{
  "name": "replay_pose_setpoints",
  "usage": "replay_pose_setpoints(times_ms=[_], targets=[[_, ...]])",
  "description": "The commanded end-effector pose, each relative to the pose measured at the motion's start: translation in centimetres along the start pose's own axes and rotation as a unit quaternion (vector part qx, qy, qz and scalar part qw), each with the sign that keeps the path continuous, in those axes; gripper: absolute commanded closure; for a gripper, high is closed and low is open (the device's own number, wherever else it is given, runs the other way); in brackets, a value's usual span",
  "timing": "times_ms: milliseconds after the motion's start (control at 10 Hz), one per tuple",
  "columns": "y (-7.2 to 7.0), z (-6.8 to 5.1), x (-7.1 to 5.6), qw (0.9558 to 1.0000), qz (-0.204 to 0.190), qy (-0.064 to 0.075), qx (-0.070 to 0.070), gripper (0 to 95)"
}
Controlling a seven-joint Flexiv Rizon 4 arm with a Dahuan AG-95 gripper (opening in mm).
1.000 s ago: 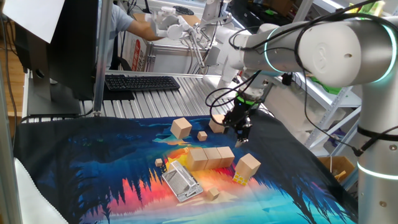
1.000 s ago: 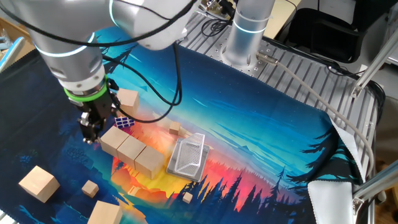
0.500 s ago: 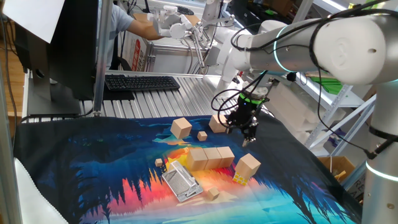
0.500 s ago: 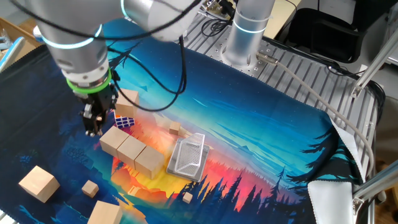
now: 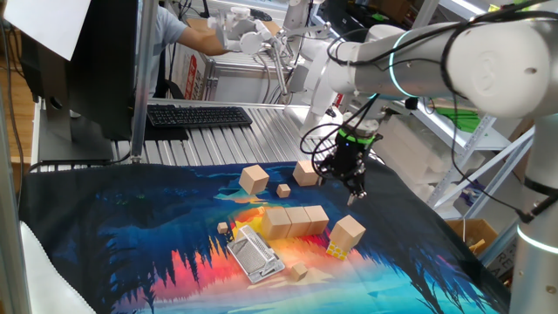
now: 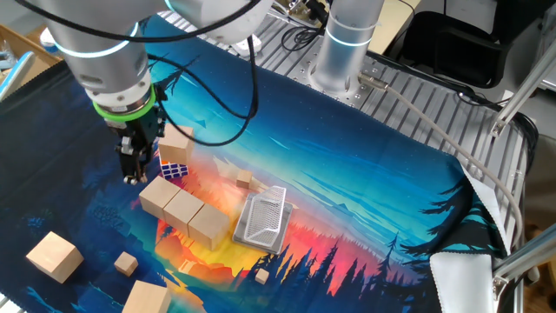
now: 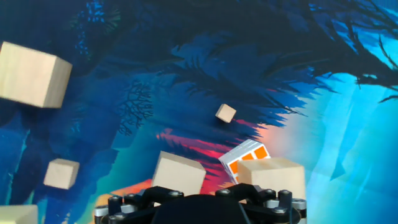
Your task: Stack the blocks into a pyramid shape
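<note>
The printed mat (image 5: 131,218) is being viewed low from one side and steeply from the opposite. The row of blocks (image 6: 184,210) is being shared; the hand view is looking closely downward.

Three plain tan wooden blocks (image 5: 296,220) are sitting touching in a row. Three more are lying apart: one (image 5: 347,233), another (image 5: 254,179), another (image 5: 305,174).

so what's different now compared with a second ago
The gripper has risen a little and shifted slightly sideways, staying near the block beside the puzzle cube. It holds nothing. The row, the loose blocks and the metal grater lie where they were.
</note>
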State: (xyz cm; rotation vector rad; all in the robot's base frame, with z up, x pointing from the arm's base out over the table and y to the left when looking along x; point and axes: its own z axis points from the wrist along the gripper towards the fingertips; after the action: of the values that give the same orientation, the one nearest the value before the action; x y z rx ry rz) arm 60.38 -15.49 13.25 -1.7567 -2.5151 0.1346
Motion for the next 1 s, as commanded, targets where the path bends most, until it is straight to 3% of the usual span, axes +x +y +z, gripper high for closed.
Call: replay_pose_setpoints(times_ms=[100, 300, 600, 1000], targets=[[0.16, 0.01, -0.05, 0.9998, -0.018, 0.005, 0.0, 0.0], [0.16, 0.01, -0.05, 0.9994, -0.028, 0.018, -0.006, 0.0], [0.16, 0.01, -0.05, 0.9986, -0.052, 0.013, -0.003, 0.0], [0.16, 0.01, -0.05, 0.9971, -0.067, 0.032, -0.013, 0.0]])
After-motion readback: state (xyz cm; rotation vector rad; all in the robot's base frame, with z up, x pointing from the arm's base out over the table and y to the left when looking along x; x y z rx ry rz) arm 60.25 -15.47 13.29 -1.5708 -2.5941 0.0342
